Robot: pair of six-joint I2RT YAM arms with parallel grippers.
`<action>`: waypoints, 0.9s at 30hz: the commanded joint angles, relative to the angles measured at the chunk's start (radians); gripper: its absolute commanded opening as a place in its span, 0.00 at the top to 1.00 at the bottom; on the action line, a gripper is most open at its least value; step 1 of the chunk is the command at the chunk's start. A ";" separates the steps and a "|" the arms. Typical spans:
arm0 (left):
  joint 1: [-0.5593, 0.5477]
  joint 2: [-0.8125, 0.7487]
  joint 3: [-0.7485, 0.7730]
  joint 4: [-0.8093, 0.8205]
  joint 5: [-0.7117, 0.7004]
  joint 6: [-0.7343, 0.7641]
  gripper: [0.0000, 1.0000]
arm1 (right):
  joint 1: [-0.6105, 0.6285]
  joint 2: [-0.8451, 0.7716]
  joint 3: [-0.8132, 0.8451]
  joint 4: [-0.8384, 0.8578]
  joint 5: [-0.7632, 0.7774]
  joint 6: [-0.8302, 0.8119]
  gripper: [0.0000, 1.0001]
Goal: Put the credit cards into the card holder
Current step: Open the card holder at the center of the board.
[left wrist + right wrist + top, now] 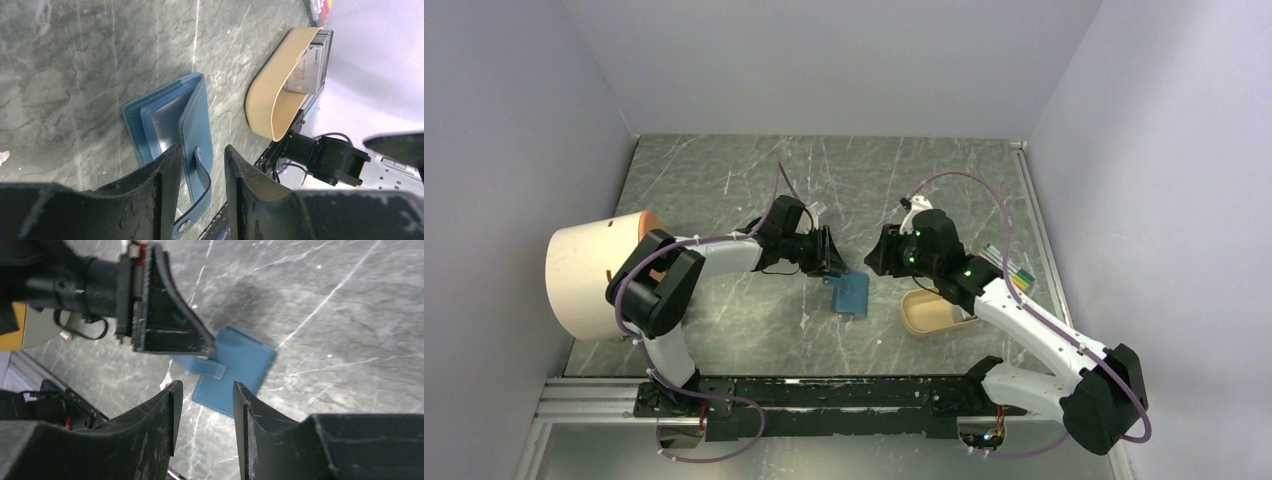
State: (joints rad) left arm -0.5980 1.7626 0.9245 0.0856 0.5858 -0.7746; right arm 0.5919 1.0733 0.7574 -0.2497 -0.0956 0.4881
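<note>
**Inspector:** Credit cards (306,70), status?
**Assessor:** Unfiled. They stand in the tan tray (265,100), right of the card holder (134,127). Its sleeves (167,120) show none.
**Inspector:** Hands?
**Assessor:** Left hand (201,155) straddles the lifted cover (197,120), half-open; cannot tell whether it grips. Right hand (205,390) hovers above the card holder, jaws apart, empty. Every insertion appears outstanding.

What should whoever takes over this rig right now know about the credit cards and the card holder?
Left pincer: jaws apart, astride the raised cover and snap tab of the card holder; no firm pinch visible.
Right pincer: open, empty, hovering near the holder.
Credit cards: lying in the tan tray, beside the holder.
Done: holder propped partly open; no card visible in its sleeve.
Left: pick cards from the tray and slide them in.
</note>
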 commanded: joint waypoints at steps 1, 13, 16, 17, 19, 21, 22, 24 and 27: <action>-0.016 0.023 0.037 0.008 0.034 -0.003 0.58 | 0.093 0.018 0.045 -0.069 0.049 0.016 0.56; -0.033 0.049 0.002 0.190 0.172 -0.131 0.57 | 0.241 0.032 -0.038 -0.070 0.241 0.078 0.33; -0.039 0.074 -0.013 0.299 0.223 -0.199 0.57 | 0.259 0.058 -0.052 -0.055 0.277 0.087 0.28; -0.042 0.083 -0.014 0.331 0.234 -0.218 0.57 | 0.264 0.065 -0.054 -0.052 0.287 0.092 0.25; -0.050 0.097 -0.009 0.366 0.246 -0.245 0.57 | 0.269 0.074 -0.055 -0.048 0.295 0.104 0.22; -0.060 0.107 0.004 0.364 0.244 -0.250 0.57 | 0.275 0.079 -0.052 -0.045 0.300 0.122 0.18; -0.066 0.111 0.013 0.356 0.243 -0.249 0.57 | 0.279 0.081 -0.052 -0.046 0.306 0.132 0.16; -0.076 0.120 0.028 0.338 0.236 -0.244 0.58 | 0.290 0.090 -0.055 -0.046 0.316 0.150 0.13; -0.090 0.129 0.033 0.345 0.234 -0.252 0.58 | 0.309 0.121 -0.059 -0.053 0.334 0.181 0.09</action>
State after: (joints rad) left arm -0.6640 1.8740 0.9237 0.3775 0.7826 -1.0042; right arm 0.8764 1.1629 0.7101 -0.3107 0.1894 0.6163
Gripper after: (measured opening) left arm 0.426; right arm 0.886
